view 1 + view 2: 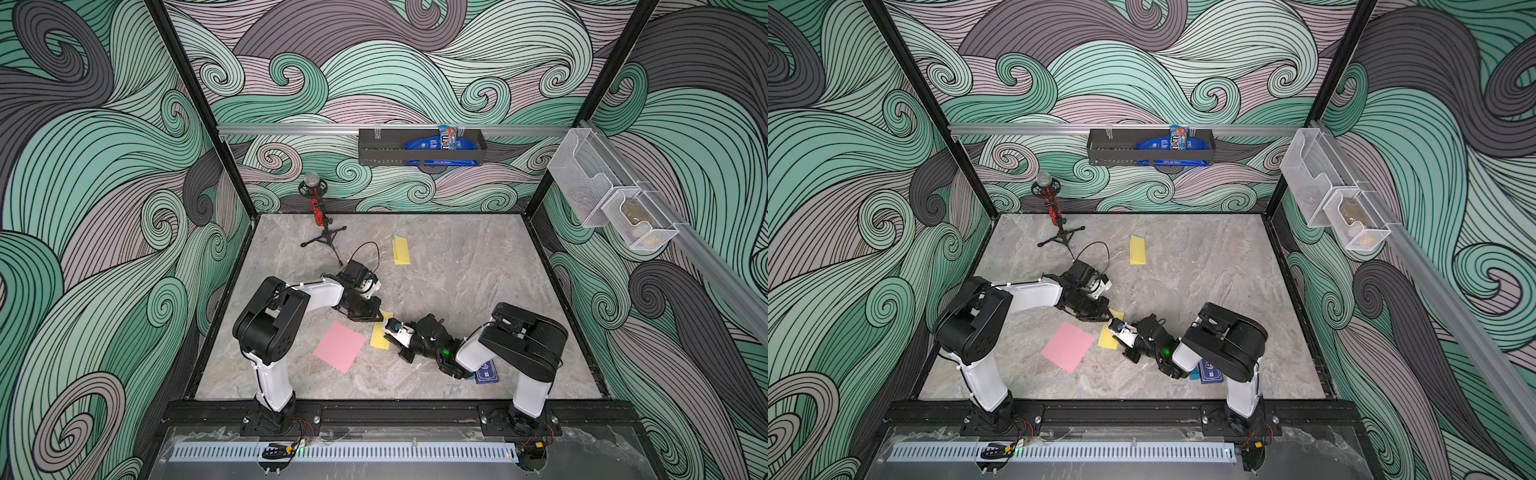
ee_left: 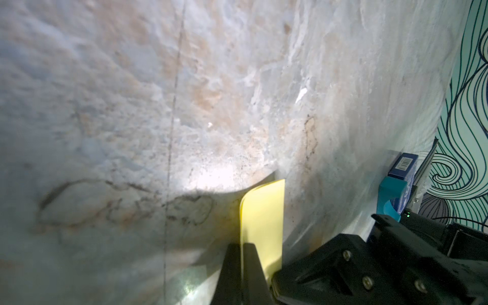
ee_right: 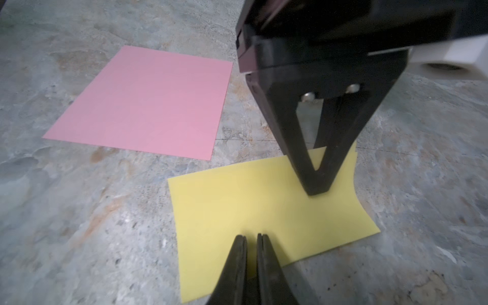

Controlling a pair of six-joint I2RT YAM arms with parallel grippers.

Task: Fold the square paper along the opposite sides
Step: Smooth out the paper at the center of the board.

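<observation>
A yellow paper (image 1: 379, 338) (image 1: 1108, 338) lies folded over on the marble table, its layers bowed apart at the far end (image 2: 264, 211). My left gripper (image 1: 380, 318) (image 2: 242, 244) is shut on one end of it; in the right wrist view its closed tips (image 3: 317, 191) stand on the sheet (image 3: 237, 206). My right gripper (image 1: 386, 332) (image 3: 251, 235) is over the opposite edge, jaws a narrow gap apart with nothing between them. A flat pink square paper (image 1: 338, 345) (image 1: 1068, 345) (image 3: 148, 100) lies just left of the yellow one, untouched.
Another folded yellow paper (image 1: 401, 250) lies further back. A microphone on a tripod (image 1: 318, 208) stands at the back left. A blue card box (image 1: 486, 371) (image 2: 404, 163) sits under the right arm. A black basket (image 1: 419, 147) hangs on the back wall.
</observation>
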